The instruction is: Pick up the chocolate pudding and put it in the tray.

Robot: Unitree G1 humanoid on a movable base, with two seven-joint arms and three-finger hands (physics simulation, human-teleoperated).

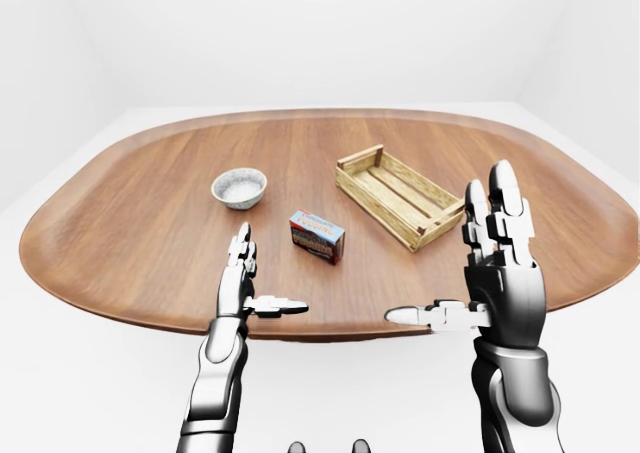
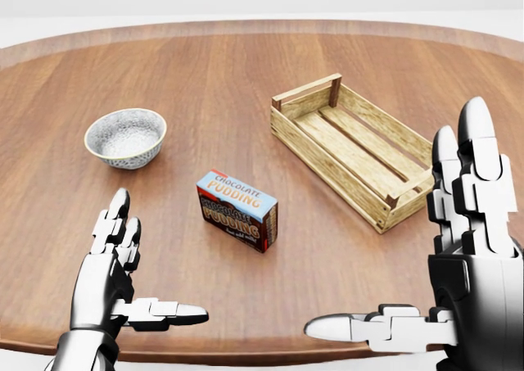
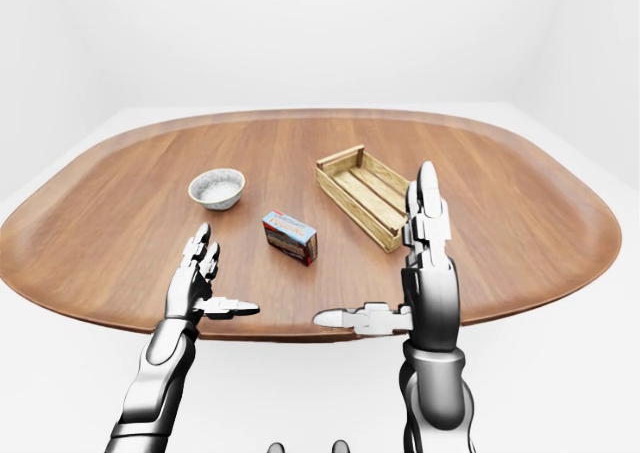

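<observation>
Head view: chocolate pudding [image 2: 237, 210] lies on the tabletop [image 2: 205, 68] between and beyond my spread, empty left hand [image 2: 123, 281] and right hand [image 2: 442, 273]. Tray [image 2: 358, 148] beyond right hand, empty. Grasp and placement not yet done.

Large oval table [image 1: 150, 223], reddish-brown wood w/ lengthwise grain, raised darker rim. Three things on it: small round grey-white speckled ceramic bowl [image 2: 125, 137] toward the head view's left; chocolate pudding box [image 2: 237, 210], blue top, dark sides w/ red lettering, approx. centre; pale slatted wooden tray [image 2: 354, 147], open-topped, angled, to the right. All three well apart, none touching.
</observation>
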